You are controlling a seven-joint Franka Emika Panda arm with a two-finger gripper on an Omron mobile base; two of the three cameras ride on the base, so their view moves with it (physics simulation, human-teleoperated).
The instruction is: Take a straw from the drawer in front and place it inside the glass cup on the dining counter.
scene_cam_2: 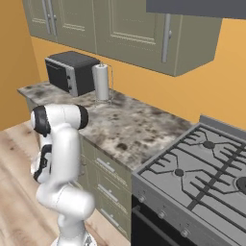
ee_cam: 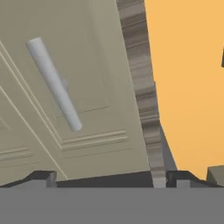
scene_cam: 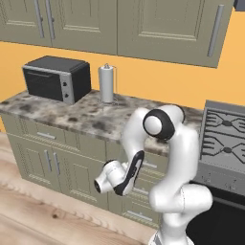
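Stone counter (scene_cam: 72, 117) above the shut drawer (ee_cam: 65, 109), fingers (ee_cam: 43, 178) spread.

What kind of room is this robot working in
A home kitchen, by the look of it, and a rendered one: a stone-topped counter with panelled cabinets beneath, a black toaster oven and paper towel roll on it, and a gas stove alongside.

Cabinet fronts (scene_cam: 52, 162), upper + lower: olive-grey, panelled, w/ silver bar handles (ee_cam: 54, 83). Countertop (scene_cam_2: 129, 127), centre frame: speckled grey-brown stone. Wall (scene_cam: 158, 79): flat orange-yellow. Toaster oven (scene_cam: 56, 79), upper left: black, silver trim. Paper towel roll (scene_cam: 106, 83): white. Stove (scene_cam_2: 202, 173), lower right: grey, dark grates. Floor (scene_cam: 28, 215): light wood grain. Arm (scene_cam: 177, 162): white, dark joints.
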